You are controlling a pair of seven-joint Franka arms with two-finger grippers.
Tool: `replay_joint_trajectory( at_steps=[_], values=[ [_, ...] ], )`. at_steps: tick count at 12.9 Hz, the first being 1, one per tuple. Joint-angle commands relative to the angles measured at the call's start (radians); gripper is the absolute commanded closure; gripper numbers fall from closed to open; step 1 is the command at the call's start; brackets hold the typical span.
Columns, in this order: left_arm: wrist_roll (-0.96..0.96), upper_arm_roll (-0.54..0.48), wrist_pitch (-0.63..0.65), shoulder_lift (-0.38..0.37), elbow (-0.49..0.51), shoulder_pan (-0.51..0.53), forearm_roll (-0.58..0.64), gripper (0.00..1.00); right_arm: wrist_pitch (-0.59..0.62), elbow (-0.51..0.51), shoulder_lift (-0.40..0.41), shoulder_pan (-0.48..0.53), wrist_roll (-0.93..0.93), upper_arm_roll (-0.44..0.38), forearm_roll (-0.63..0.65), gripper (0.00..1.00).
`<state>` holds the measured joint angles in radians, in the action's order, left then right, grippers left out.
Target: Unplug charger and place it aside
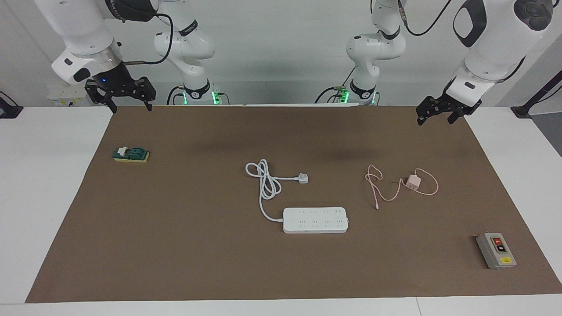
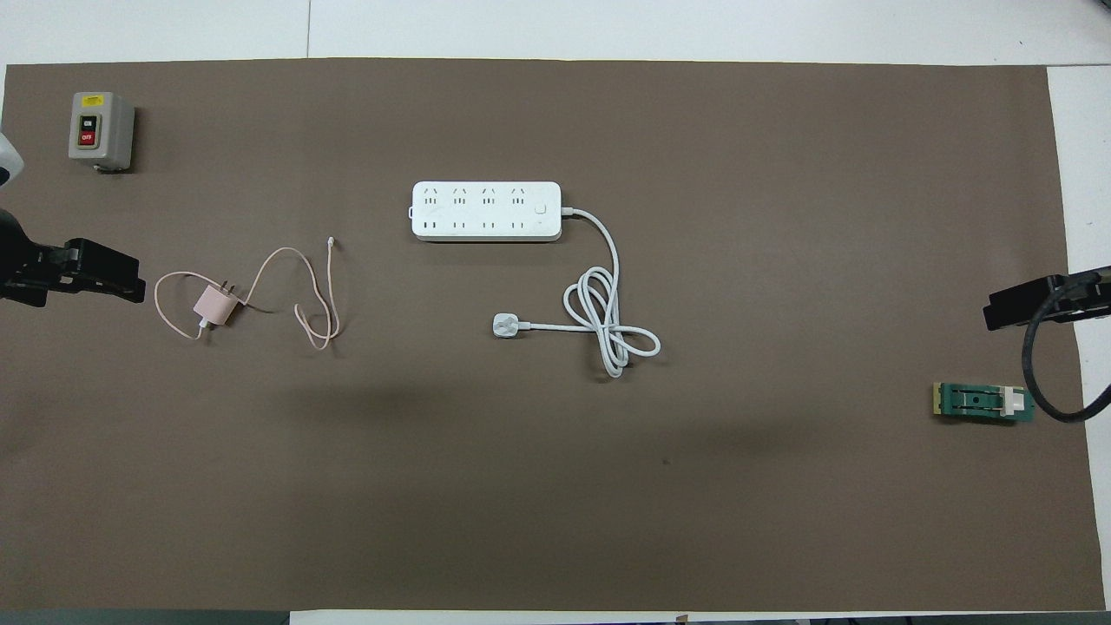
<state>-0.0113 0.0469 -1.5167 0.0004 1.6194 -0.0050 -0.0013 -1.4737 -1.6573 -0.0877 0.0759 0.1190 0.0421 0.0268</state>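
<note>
The pale pink charger (image 1: 413, 181) lies on the brown mat, its thin pink cable (image 1: 382, 188) looped around it. It is apart from the white power strip (image 1: 315, 220), nearer to the robots and toward the left arm's end. In the overhead view the charger (image 2: 214, 305) shows its prongs free, and the strip's (image 2: 486, 211) sockets are all empty. My left gripper (image 1: 434, 119) hangs open and empty over the mat's edge at its own end. My right gripper (image 1: 131, 107) hangs open and empty over the mat's edge at its end.
The strip's thick white cord coils to a white three-pin plug (image 1: 303, 178) lying loose on the mat. A grey switch box (image 1: 496, 250) stands at the left arm's end, farther from the robots. A green and yellow block (image 1: 131, 154) lies at the right arm's end.
</note>
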Motion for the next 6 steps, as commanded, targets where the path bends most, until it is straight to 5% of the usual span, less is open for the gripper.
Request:
replay_joint_trajectory(
  at_steps=[1,6],
  values=[
    [0.024,-0.002,-0.033,-0.023,0.027,0.005,-0.005,0.00,0.021,0.010,-0.004,0.021,-0.021,0.021,-0.019,0.00],
    [0.031,-0.001,-0.036,-0.022,0.027,-0.006,-0.005,0.00,0.016,-0.001,-0.011,0.019,-0.022,0.022,-0.021,0.00]
  ],
)
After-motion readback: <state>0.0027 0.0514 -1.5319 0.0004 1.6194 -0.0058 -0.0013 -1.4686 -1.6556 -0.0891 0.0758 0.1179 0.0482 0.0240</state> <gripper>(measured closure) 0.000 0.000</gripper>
